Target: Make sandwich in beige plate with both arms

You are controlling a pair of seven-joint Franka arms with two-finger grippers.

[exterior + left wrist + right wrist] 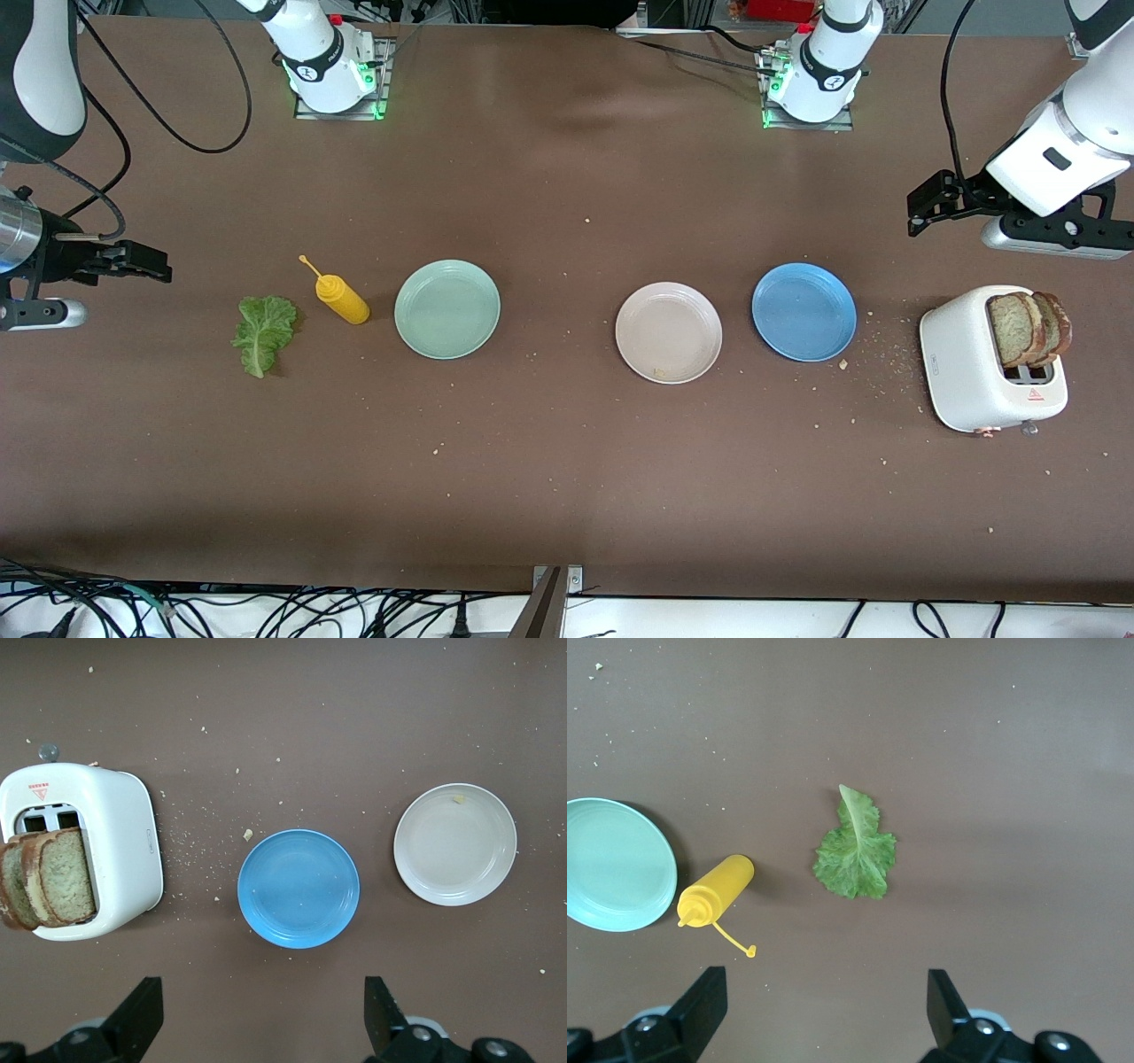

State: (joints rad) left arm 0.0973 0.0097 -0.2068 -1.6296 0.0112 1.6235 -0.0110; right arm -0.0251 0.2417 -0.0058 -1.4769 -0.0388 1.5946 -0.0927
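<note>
The beige plate (669, 332) (455, 843) lies bare near the table's middle, with one crumb in it. Two brown-crusted bread slices (1028, 328) (49, 877) stand up out of a white toaster (970, 372) at the left arm's end. A crinkled green lettuce leaf (263, 332) (856, 850) lies flat on the table toward the right arm's end. My left gripper (921, 208) (263, 1014) hangs open and holds nothing, over bare table near the blue plate. My right gripper (146, 263) (824, 1010) is open too, holding nothing, over bare table beside the lettuce.
A yellow squeeze bottle (341, 299) lies on its side between the lettuce and a mint-green plate (447, 309). A blue plate (803, 311) (299, 888) sits between the beige plate and the toaster. Crumbs are scattered around the toaster.
</note>
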